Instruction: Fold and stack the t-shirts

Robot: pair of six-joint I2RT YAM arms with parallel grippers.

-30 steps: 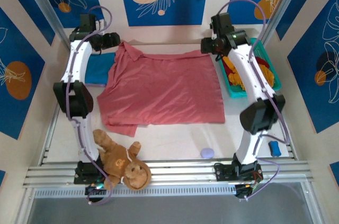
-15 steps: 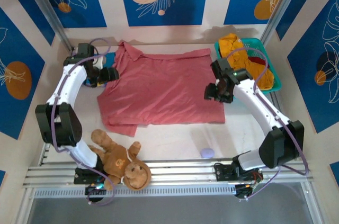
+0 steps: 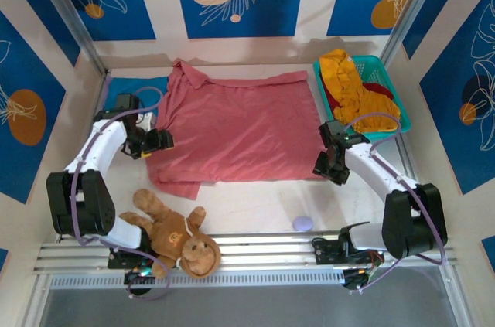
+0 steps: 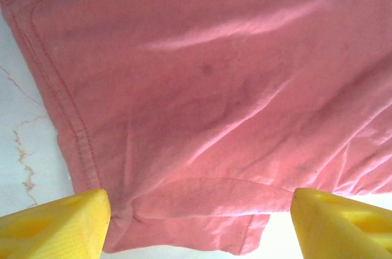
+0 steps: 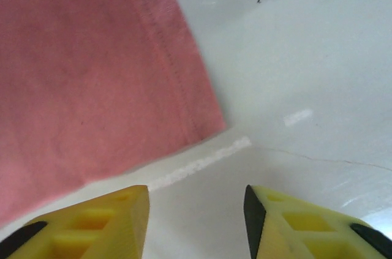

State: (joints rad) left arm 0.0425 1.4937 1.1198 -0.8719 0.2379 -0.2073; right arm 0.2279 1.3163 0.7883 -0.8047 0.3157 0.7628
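Observation:
A large salmon-pink t-shirt [image 3: 240, 130] lies spread flat in the middle of the table. A blue t-shirt [image 3: 133, 87] peeks out beside its back left shoulder. A mustard-yellow t-shirt [image 3: 349, 81] and a dark red one [image 3: 331, 100] are heaped in the teal basket. My left gripper [image 3: 161, 141] hovers open at the pink shirt's left edge; in the left wrist view its wide-spread jaws [image 4: 201, 228] frame a folded flap of pink cloth [image 4: 208, 198]. My right gripper [image 3: 329, 166] is open over bare table just off the shirt's front right corner [image 5: 211, 125].
The teal mesh basket [image 3: 399, 110] stands at the back right. A brown plush monkey [image 3: 176, 236] lies at the front left by the left arm's base. A small lilac object [image 3: 302, 223] sits near the front rail [image 3: 247, 251].
Both arms have swung from the back of the table toward the front along the pink shirt's sides. The right jaws have narrowed. The yellow shirt in the basket is uncovered again.

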